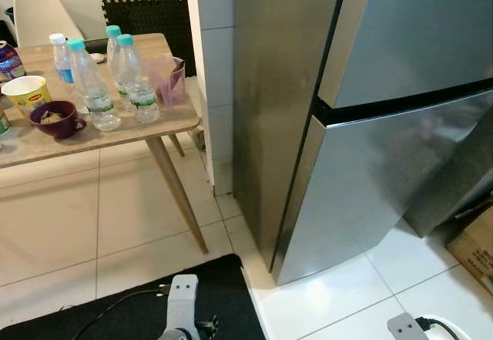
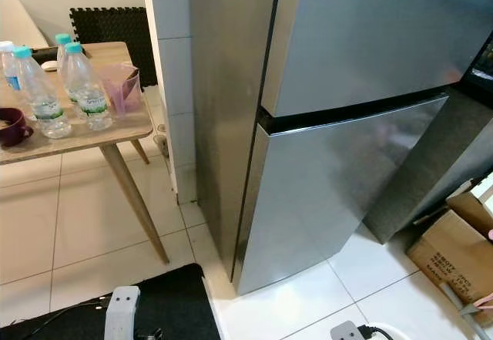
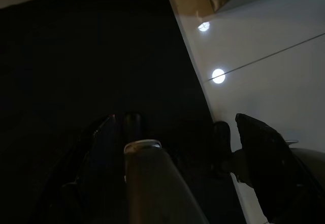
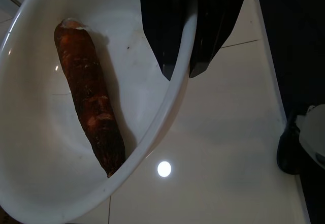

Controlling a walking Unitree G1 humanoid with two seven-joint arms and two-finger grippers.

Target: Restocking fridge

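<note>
A tall stainless-steel fridge (image 1: 370,124) stands ahead on the right with both doors closed. My right gripper (image 4: 184,71) is shut on the rim of a white bowl (image 4: 40,183), one finger on each side of the rim. A long brown root vegetable (image 4: 91,102) lies inside the bowl. The bowl's edge (image 1: 451,321) shows low at the right beside my right arm (image 1: 407,327). My left gripper (image 3: 175,120) hangs open and empty over a black floor mat (image 3: 76,56); its arm (image 1: 183,309) shows at the bottom.
A wooden table (image 1: 115,136) at the left carries several water bottles (image 1: 92,85), a purple cup (image 1: 58,118), a yellow cup (image 1: 25,92) and a pink container (image 1: 169,78). A cardboard box (image 2: 454,259) sits on the floor at the right. White tiles lie before the fridge.
</note>
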